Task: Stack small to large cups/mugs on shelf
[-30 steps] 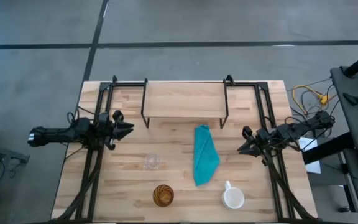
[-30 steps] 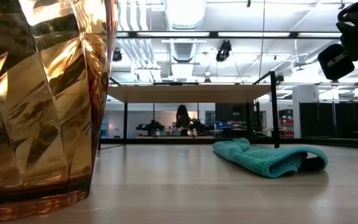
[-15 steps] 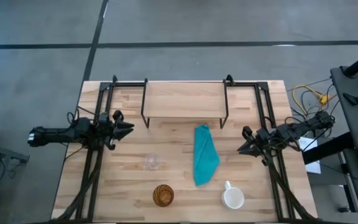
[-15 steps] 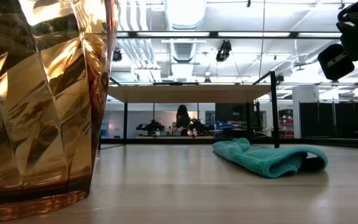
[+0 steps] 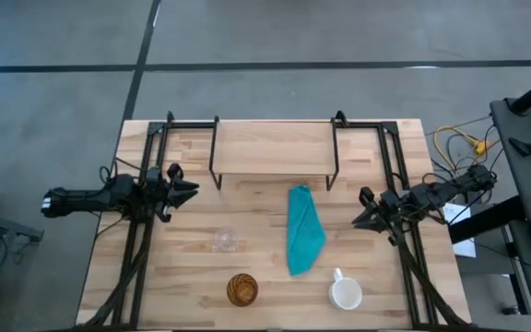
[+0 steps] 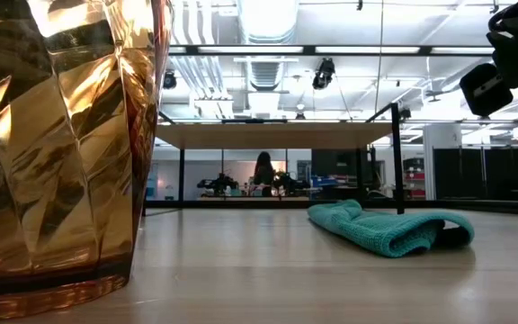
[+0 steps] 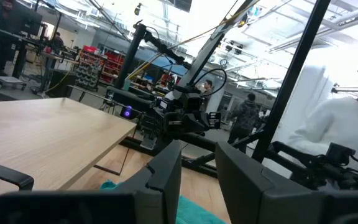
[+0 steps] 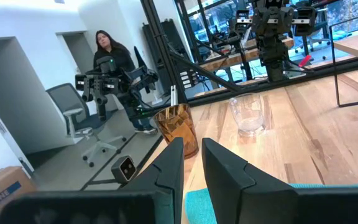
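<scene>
In the high view the shelf [image 5: 273,148] stands on thin black legs at the table's far middle. The clear glass [image 5: 226,241], the amber cup [image 5: 241,290] and the white mug [image 5: 345,293] each stand on their bases on the tabletop, the cup and mug near the near edge, the glass farther back. My left gripper [image 5: 192,187] hovers at the left side, pointing right, its fingers a narrow gap apart [image 7: 197,163]. My right gripper [image 5: 356,219] hovers at the right side, pointing left, also slightly open [image 8: 192,158]. Neither touches anything. The amber cup [image 6: 61,144] fills the low view's left; its right wrist view [image 8: 178,127] shows it beside the glass [image 8: 248,115].
A teal cloth [image 5: 304,231] lies crumpled between the shelf and the mug, also in the low view [image 6: 389,229]. Black frame rails [image 5: 136,240] run along both table sides. Bare wood lies between glass and shelf. People show in the room beyond.
</scene>
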`<state>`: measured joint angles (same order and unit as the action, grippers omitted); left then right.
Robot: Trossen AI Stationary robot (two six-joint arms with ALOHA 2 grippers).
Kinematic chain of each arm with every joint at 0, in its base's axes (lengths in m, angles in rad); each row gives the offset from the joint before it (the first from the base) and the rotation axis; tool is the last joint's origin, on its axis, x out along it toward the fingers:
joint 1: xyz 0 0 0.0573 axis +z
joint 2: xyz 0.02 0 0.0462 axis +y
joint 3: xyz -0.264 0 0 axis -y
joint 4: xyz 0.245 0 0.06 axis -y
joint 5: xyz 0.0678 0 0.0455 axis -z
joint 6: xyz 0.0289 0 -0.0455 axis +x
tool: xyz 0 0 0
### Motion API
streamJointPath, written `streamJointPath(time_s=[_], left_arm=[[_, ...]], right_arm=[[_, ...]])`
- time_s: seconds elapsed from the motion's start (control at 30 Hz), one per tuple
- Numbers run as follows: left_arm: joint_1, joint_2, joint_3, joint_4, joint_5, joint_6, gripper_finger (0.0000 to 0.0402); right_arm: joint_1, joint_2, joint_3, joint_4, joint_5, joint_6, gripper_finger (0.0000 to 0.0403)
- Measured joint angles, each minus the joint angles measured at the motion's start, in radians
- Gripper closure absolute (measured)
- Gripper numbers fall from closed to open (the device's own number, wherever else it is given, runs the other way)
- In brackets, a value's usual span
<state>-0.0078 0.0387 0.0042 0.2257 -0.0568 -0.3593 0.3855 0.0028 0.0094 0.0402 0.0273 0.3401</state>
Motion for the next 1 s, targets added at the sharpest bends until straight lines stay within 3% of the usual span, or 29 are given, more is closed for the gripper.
streamJointPath(time_s=[0.2,0.4,0.6,0.73,1.0], left_arm=[[0.000,0.000,0.000,0.000,0.000,0.000,0.0316],[0.000,0.000,0.000,0.000,0.000,0.000,0.0316],[0.000,0.000,0.000,0.000,0.000,0.000,0.0316],[0.000,0.000,0.000,0.000,0.000,0.000,0.0316],[0.000,0.000,0.000,0.000,0.000,0.000,0.0316]], right_arm=[[0.000,0.000,0.000,-0.001,0.000,-0.028,0.0349],[0.000,0.000,0.000,-0.002,0.008,-0.456,0.0349],[0.000,0.000,0.000,-0.002,0.008,-0.664,0.0349],[0.000,0.000,0.000,-0.004,0.008,-0.657,0.0349],[0.000,0.000,0.000,-0.009,0.012,-0.335,0.0349]])
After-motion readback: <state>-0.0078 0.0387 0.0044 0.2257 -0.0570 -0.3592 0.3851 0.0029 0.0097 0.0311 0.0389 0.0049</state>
